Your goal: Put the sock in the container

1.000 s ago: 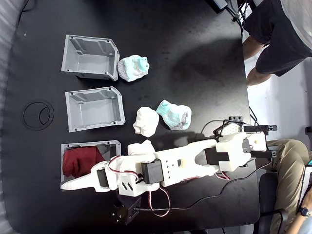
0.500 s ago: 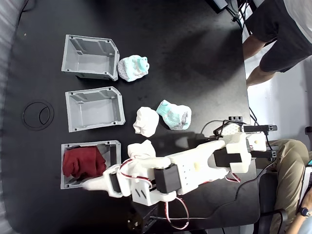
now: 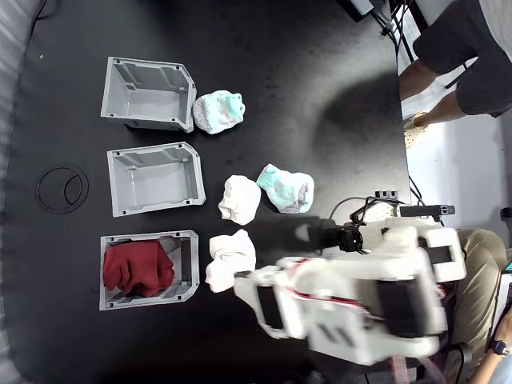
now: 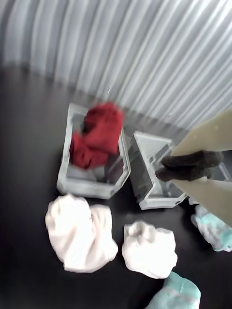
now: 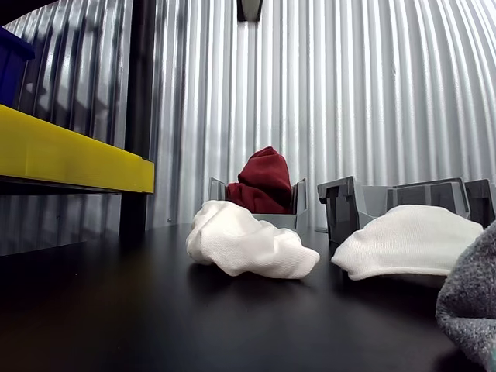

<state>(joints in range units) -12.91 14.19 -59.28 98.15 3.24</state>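
Fixed view: your sock (image 3: 138,268) sat in the bin (image 3: 186,264), well left of the blurred arm (image 3: 352,304) | Wrist view: your pincer (image 4: 189,166) held nothing, jaws nearly together, sock (image 4: 96,135) up-left of it | Other view: sock (image 5: 263,182) heaped above bin (image 5: 297,203) walls.

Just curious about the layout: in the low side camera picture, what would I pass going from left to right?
Yellow shelf edge → crumpled white sock → dark red sock in its grey container → second grey bin → rounded white sock.

fixed overhead, wrist angled downward, other table-level
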